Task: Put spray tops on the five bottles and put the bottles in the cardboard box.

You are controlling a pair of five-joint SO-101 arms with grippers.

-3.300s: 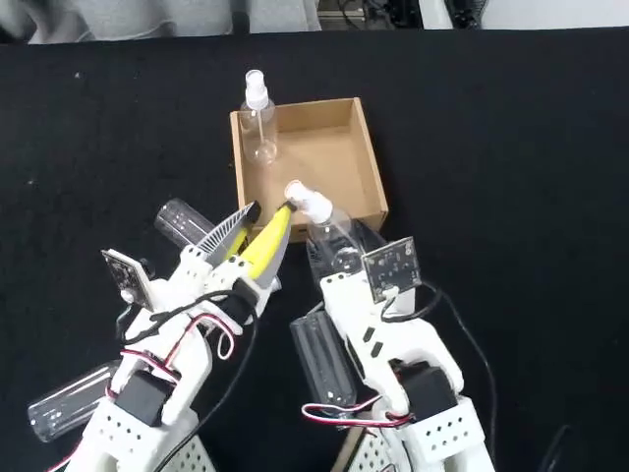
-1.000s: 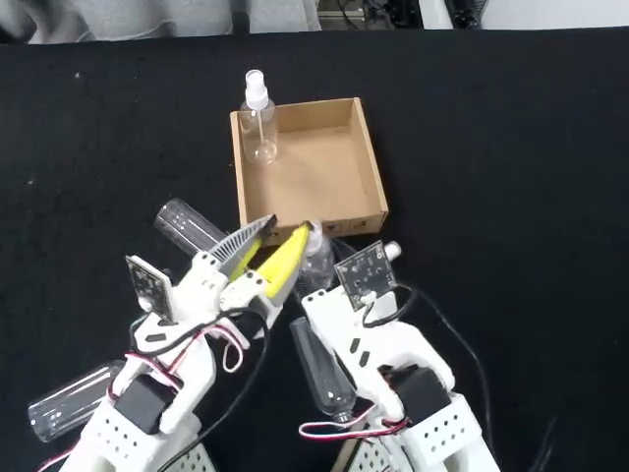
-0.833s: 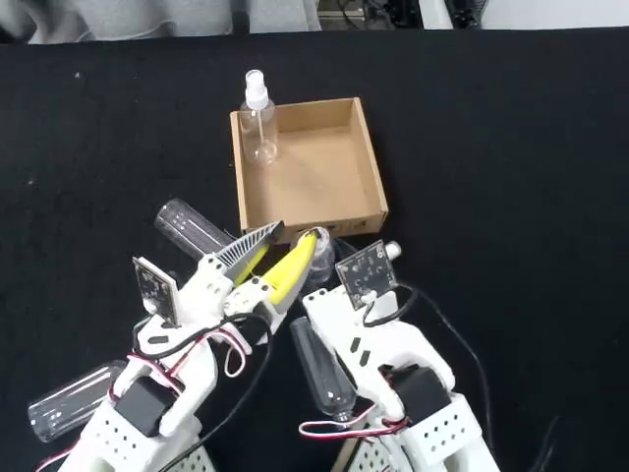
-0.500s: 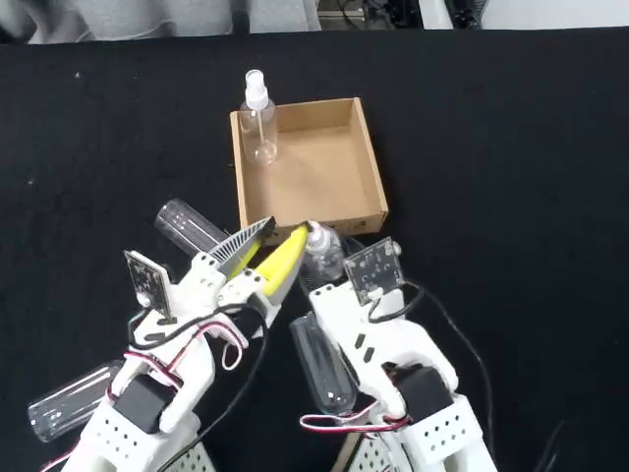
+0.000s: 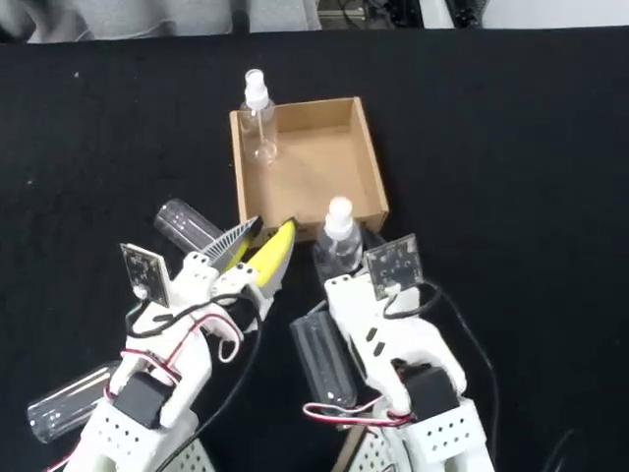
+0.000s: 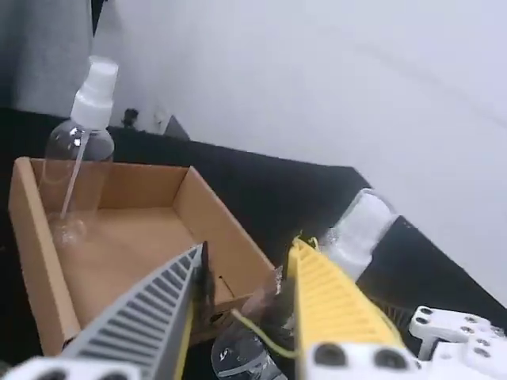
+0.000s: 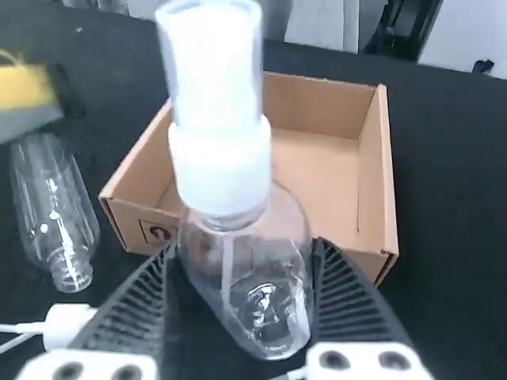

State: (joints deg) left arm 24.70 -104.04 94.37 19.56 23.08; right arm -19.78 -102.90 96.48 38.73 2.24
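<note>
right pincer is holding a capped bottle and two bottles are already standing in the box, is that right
Not quite: just one bottle stands in the cardboard box, in its far left corner, as the high view shows. The rest holds: the right pincer is holding a capped bottle.

A matte black tabletop (image 5: 521,147) spreads under even light, and beyond its far edge sit a pale grey draped cloth (image 5: 147,15) at 11 o'clock, dark tangled cables (image 5: 393,12) at 12 and a plain white wall (image 6: 356,79).
</note>
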